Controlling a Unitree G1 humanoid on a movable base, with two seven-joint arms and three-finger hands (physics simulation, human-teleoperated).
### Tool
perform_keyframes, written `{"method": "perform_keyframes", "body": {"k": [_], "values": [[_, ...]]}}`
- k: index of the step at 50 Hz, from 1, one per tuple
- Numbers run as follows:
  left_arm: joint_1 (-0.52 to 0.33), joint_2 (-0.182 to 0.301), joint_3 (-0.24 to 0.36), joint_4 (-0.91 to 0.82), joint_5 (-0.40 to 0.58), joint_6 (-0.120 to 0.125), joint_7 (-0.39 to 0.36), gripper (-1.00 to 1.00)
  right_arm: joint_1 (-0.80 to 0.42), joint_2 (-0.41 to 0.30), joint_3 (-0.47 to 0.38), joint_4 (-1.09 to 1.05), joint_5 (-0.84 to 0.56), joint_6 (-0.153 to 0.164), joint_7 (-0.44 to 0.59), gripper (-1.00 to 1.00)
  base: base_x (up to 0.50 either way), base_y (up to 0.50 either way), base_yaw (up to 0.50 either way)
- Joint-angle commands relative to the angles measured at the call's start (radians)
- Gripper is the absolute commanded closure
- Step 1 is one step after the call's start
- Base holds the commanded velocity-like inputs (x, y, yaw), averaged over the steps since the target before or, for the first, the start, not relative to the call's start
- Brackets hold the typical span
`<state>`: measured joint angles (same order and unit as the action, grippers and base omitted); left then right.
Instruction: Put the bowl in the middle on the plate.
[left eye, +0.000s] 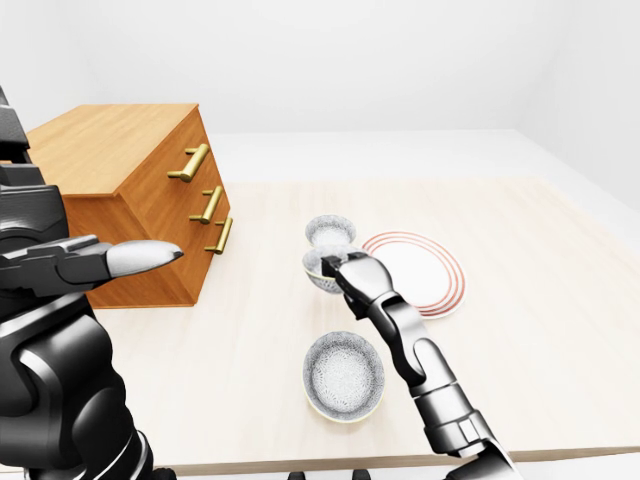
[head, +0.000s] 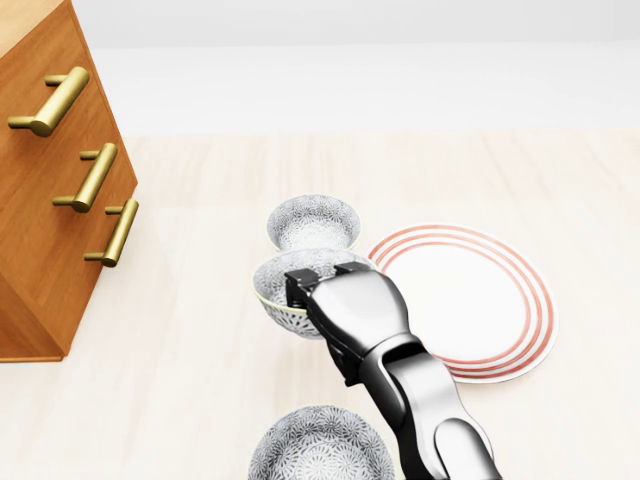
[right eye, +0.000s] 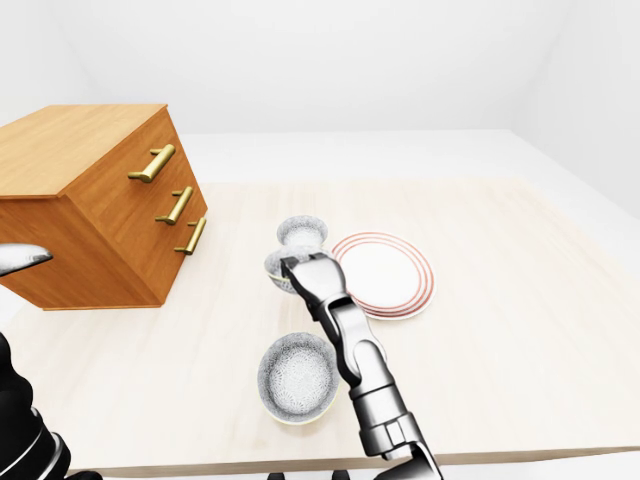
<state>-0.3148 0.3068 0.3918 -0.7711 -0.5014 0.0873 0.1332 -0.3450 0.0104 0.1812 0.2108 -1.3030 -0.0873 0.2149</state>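
Head view: right robot hand (head: 350, 312) grips middle bowl (head: 274, 288).

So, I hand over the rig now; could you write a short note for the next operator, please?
Right hand: closed on the rim of the middle bowl, which seems slightly raised off the table.
Left hand: open, holds nothing, raised at the left of the left-eye view.
Plate: nothing on it, just right of that bowl.
Done: the grasp.
Left: carry the bowl right, set it on the plate, release.
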Motion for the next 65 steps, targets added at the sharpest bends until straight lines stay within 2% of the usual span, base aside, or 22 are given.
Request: {"method": "perform_keyframes", "body": {"k": [1, 16, 33, 47, 57, 65], "values": [[0.000, 0.000, -0.002, 0.001, 0.001, 0.000, 0.000, -1.00, 0.026, -0.016, -0.020, -0.117, 0.018, 0.000, 0.020, 1.00, 0.00, 0.00, 0.00], [0.005, -0.004, 0.000, -0.005, 0.005, 0.000, -0.003, -1.00, 0.047, -0.081, -0.093, -0.203, 0.044, 0.000, 0.026, 1.00, 0.00, 0.00, 0.00], [0.003, -0.001, 0.000, -0.006, -0.001, 0.000, 0.002, -1.00, -0.058, -0.180, -0.173, -0.055, 0.085, 0.000, -0.067, 1.00, 0.00, 0.00, 0.00], [-0.004, 0.003, 0.001, -0.002, -0.008, 0.000, 0.008, -1.00, -0.210, -0.260, -0.190, 0.295, 0.102, 0.000, -0.276, 1.00, 0.00, 0.00, 0.00], [-0.003, 0.004, 0.001, 0.001, -0.006, 0.000, 0.007, -1.00, -0.352, -0.300, -0.156, 0.684, 0.080, 0.000, -0.527, 1.00, 0.00, 0.00, 0.00], [0.000, 0.001, -0.002, 0.005, 0.002, 0.000, 0.002, -1.00, -0.415, -0.311, -0.130, 0.898, 0.091, 0.000, -0.667, 1.00, 0.00, 0.00, 0.00]]}}
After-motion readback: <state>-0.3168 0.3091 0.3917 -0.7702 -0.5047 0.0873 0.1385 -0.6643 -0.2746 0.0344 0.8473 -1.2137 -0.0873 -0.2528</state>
